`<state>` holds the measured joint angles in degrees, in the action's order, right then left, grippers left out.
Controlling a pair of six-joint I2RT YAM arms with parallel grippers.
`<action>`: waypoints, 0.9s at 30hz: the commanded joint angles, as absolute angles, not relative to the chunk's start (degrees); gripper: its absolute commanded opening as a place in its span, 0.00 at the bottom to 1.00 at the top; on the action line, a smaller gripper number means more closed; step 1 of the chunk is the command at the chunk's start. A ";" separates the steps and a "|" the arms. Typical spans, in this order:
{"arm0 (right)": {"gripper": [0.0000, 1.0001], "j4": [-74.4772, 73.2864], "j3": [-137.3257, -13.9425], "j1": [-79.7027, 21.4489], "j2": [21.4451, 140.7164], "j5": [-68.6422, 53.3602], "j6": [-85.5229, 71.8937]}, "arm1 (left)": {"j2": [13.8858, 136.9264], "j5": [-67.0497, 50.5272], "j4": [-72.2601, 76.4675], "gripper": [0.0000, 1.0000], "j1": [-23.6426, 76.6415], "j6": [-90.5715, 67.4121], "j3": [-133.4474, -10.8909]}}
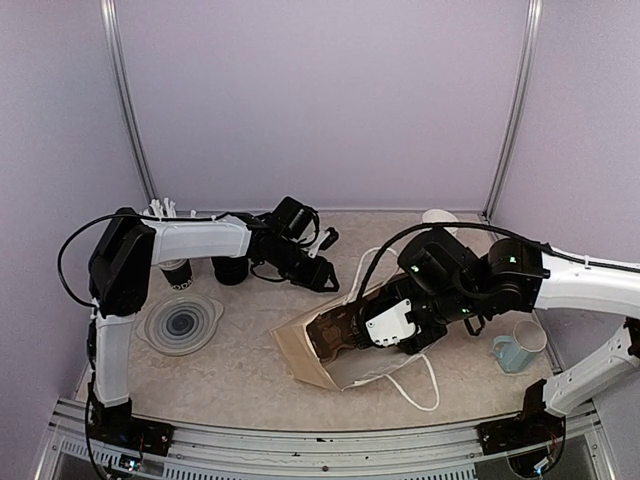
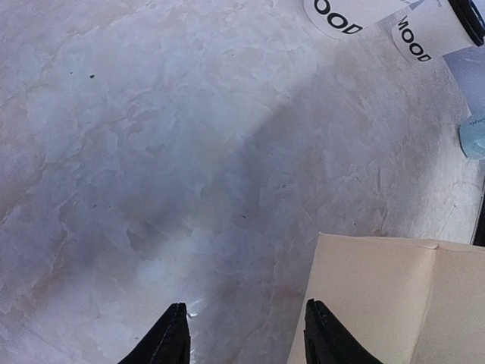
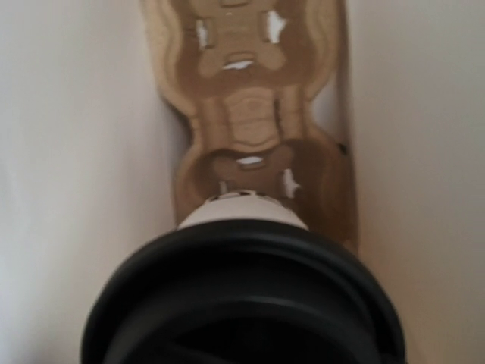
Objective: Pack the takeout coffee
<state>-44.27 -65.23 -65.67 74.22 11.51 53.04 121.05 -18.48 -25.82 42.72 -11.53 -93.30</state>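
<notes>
Lid (image 3: 242,303) fills the right wrist view, fingers hidden (grip: can't tell). Cup (image 3: 242,216) is inside bag (image 1: 300,352), carrier (image 3: 250,114) beyond, walls close on both sides. Right gripper (image 1: 387,320) buried in bag mouth. Left gripper (image 2: 246,337) spread wide, empty, over table (image 2: 151,152) at bag edge; two more cups (image 2: 345,15) (image 2: 428,34) cut off.

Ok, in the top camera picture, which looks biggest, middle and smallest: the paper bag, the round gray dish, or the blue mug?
1. paper bag, clearly the biggest
2. round gray dish
3. blue mug, the smallest
</notes>
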 commanded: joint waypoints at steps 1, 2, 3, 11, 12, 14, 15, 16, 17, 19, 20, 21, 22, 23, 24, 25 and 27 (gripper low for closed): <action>0.43 -37.77 -63.12 -66.41 72.90 13.90 54.50 | 122.50 -23.62 -22.96 0.49 42.80 -10.98 -94.13; 0.43 -37.05 -62.58 -66.43 72.99 14.15 54.68 | 122.78 -24.61 -22.80 0.48 42.88 -10.53 -94.22; 0.42 -36.38 -62.05 -66.37 73.10 14.35 54.81 | 123.02 -25.70 -22.58 0.48 42.93 -9.95 -94.32; 0.42 -31.09 -58.53 -66.39 73.84 15.03 56.06 | 123.49 -31.40 -21.10 0.44 43.22 -6.42 -93.91; 0.42 -30.52 -58.35 -66.41 73.97 15.15 56.07 | 123.49 -31.87 -21.11 0.44 43.31 -5.83 -93.88; 0.42 -29.20 -57.83 -66.38 74.13 15.64 56.14 | 123.44 -32.95 -21.18 0.44 43.61 -4.54 -93.89; 0.42 -28.68 -57.55 -66.39 74.17 15.84 56.20 | 123.34 -33.56 -21.18 0.43 43.78 -3.88 -93.88; 0.42 -28.36 -57.35 -66.36 74.18 15.94 56.20 | 123.32 -34.02 -21.29 0.43 43.85 -3.43 -93.93; 0.42 -28.28 -57.19 -66.36 74.25 15.74 56.17 | 123.43 -34.35 -21.27 0.43 43.93 -3.16 -94.07; 0.42 -28.13 -56.73 -66.38 74.42 15.56 56.33 | 123.63 -34.71 -21.49 0.43 44.02 -2.79 -94.31; 0.41 -28.09 -56.53 -66.38 74.48 15.46 56.45 | 123.90 -34.86 -21.46 0.43 44.03 -2.67 -94.31; 0.42 -28.18 -56.37 -66.36 74.59 15.20 56.62 | 123.99 -34.84 -21.26 0.43 44.11 -2.59 -94.32; 0.42 -28.21 -56.17 -66.36 74.68 15.01 56.76 | 124.01 -34.89 -21.06 0.43 44.12 -2.56 -94.26; 0.42 -28.26 -56.03 -66.36 74.77 14.88 56.77 | 124.01 -35.11 -20.83 0.43 44.19 -2.43 -94.25; 0.42 -28.39 -55.90 -66.36 74.84 14.65 56.78 | 123.90 -35.23 -20.69 0.43 44.21 -2.38 -94.34; 0.41 -28.59 -55.77 -66.36 74.88 14.48 56.78 | 123.92 -35.14 -20.64 0.43 44.25 -2.37 -94.36; 0.42 -29.06 -55.55 -66.37 74.88 14.24 56.63 | 123.80 -34.96 -20.57 0.43 44.21 -2.50 -94.59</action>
<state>-29.71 -56.31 -65.89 74.48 14.79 56.55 122.98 -33.47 -21.87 43.81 -3.77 -93.30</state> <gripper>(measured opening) 0.693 0.429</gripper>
